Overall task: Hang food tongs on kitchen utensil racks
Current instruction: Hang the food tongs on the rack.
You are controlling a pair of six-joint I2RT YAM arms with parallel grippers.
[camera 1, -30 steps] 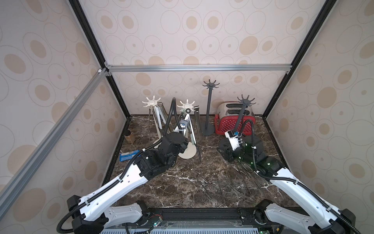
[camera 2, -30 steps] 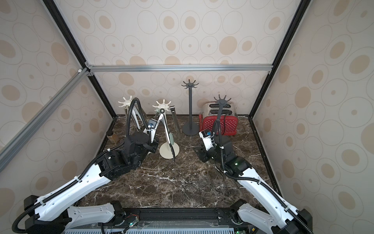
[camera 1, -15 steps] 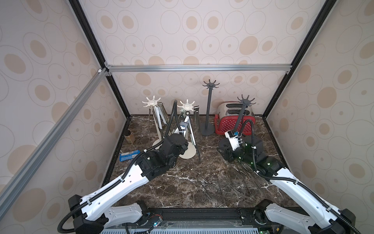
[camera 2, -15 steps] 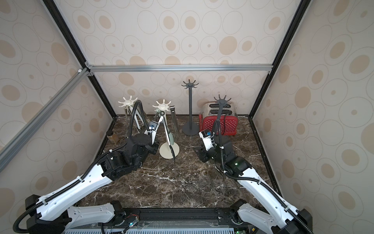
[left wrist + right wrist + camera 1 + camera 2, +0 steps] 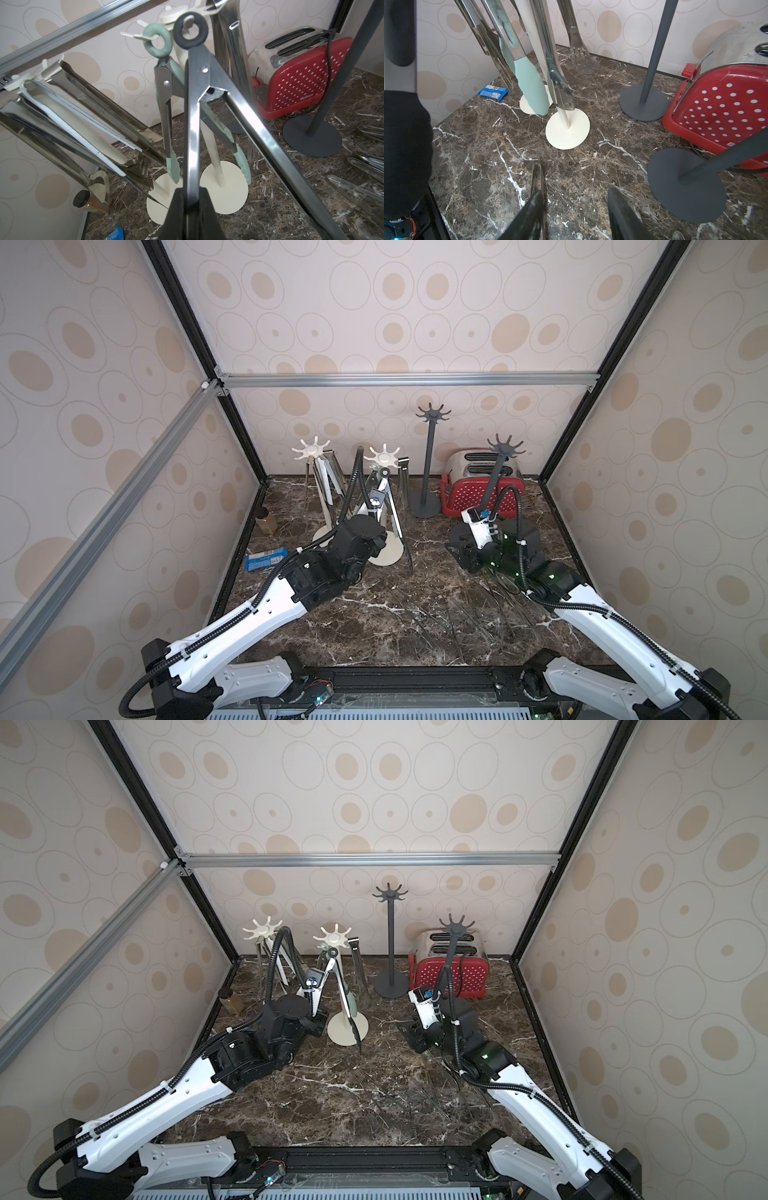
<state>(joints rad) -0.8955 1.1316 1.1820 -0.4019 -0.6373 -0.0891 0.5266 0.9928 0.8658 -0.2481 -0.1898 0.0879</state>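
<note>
Left tool [image 5: 192,200] is clamped on one steel arm of the black-ring tongs [image 5: 195,116], about midway along it; the other arm splays free toward the dark racks.

The tongs' black ring [image 5: 190,44] is up at the crown of the near cream rack [image 5: 381,456]. In the left wrist view a cream hook prong shows through the ring; I can't tell whether the ring rests on it.

On that same rack hang the green-tipped tongs [image 5: 173,168], next to the held pair, and a slotted steel pair [image 5: 230,52] on the far side. The far cream rack [image 5: 311,450] carries several steel tongs [image 5: 108,110], fanned out and tilted.

Right tool [image 5: 574,209] sits high over the desk [image 5: 353,614], jaws apart, nothing between them. The looped end of one loose pair [image 5: 537,176] lies on the desk well below one finger. More loose tongs [image 5: 505,601] lie flat on the desk by the right arm, hard to separate against the marble.

The back dark rack [image 5: 430,464] and the front dark rack [image 5: 494,485] stand upright on the right half. The red toaster [image 5: 469,497] is right behind the front one.

A blue packet [image 5: 266,559] and a small jar [image 5: 266,522] sit at the left wall, well apart from both tools.
</note>
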